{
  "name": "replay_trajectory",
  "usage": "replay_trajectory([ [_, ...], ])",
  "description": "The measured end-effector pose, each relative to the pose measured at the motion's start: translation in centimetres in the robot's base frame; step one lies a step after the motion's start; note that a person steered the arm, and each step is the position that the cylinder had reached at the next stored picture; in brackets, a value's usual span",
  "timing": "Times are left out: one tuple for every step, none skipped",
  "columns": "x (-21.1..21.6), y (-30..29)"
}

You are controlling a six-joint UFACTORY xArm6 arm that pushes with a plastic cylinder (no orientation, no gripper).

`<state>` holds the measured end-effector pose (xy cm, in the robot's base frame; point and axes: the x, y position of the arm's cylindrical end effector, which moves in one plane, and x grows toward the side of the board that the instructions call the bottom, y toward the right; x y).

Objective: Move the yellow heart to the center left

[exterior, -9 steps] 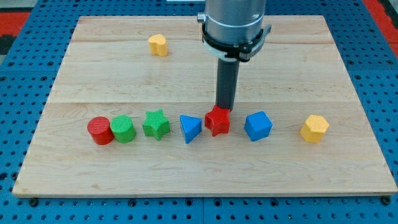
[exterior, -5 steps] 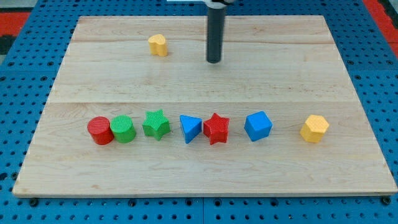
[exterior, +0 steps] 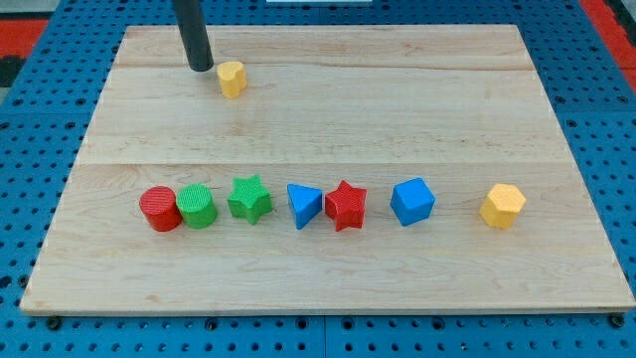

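The yellow heart (exterior: 232,79) lies near the view's top left of the wooden board (exterior: 328,119). My tip (exterior: 201,67) rests on the board just left of the heart and slightly above it, with a small gap between them. The rod rises from the tip out of the view's top edge.
A row of blocks runs across the lower half: red cylinder (exterior: 159,209), green cylinder (exterior: 198,207), green star (exterior: 249,199), blue triangle (exterior: 304,205), red star (exterior: 346,205), blue cube (exterior: 412,201), yellow hexagon (exterior: 502,206). Blue pegboard surrounds the board.
My tip went from the red star up to the board's top and then left past the yellow heart. The heart has shifted a little left and down.
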<state>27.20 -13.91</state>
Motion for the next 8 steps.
replay_trajectory([
  [-3.6,4.0],
  [-0.4,3.9],
  [4.3,-1.6],
  [5.7,-5.2],
  [0.4,-1.3],
  [3.3,-0.2],
  [6.4,-1.8],
  [7.3,-3.7],
])
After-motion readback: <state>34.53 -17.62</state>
